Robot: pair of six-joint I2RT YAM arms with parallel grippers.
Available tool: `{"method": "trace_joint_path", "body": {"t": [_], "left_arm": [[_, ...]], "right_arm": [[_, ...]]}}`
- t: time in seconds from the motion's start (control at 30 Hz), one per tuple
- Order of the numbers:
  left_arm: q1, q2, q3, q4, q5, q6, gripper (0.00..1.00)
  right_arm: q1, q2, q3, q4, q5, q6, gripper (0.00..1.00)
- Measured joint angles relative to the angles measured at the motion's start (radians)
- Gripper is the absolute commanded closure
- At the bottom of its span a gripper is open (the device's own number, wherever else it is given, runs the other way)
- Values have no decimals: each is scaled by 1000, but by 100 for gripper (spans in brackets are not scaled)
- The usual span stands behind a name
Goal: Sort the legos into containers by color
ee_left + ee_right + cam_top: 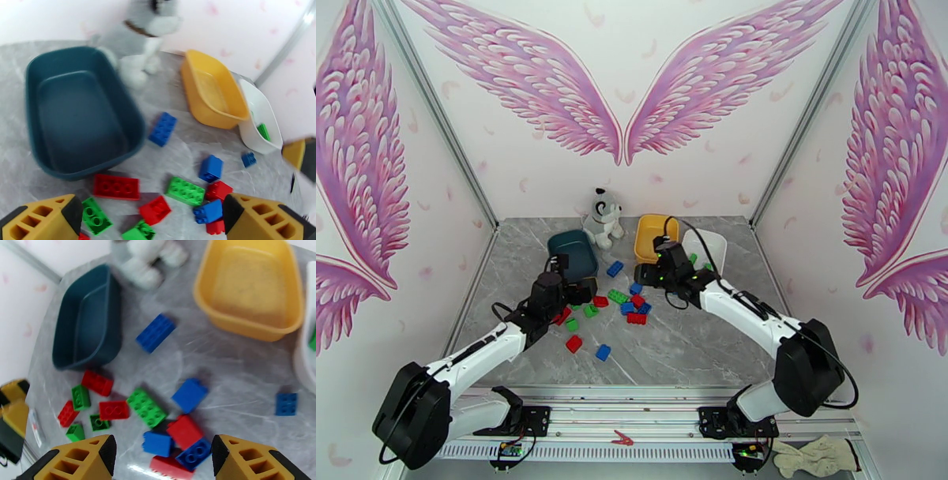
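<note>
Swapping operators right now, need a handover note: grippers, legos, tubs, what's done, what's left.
Left gripper: jaws open, empty, over the loose legos.
Right gripper: jaws open, empty, over the same pile.
Teal tub and yellow tub: empty.
White tub: two green bricks visible inside.
Done: those green bricks.
Left: red, green and blue bricks scattered on the table in front of the tubs.

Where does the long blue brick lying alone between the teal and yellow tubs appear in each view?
Top external: the long blue brick lies at centre, between the teal tub and the yellow tub.
Left wrist: the long blue brick is mid-picture, just right of the teal tub.
Right wrist: the long blue brick is upper centre, between both tubs.
Shared landmark: the yellow tub, up and right of it in every view.
</note>
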Motion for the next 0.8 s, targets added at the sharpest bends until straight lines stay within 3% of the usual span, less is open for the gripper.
{"method": "trace_joint_path", "body": {"t": [0.23, 0.4, 0.8], "left_arm": [[149, -10, -71, 5, 69, -113, 1], [269, -80, -139, 15, 114, -180, 1], [463, -245, -242, 41, 187, -298, 1]], "right_arm": [[219, 166, 11, 26, 2, 5, 30], [329, 300, 114, 24, 3, 8, 33], [420, 550, 399, -15, 22, 13, 31]]}}
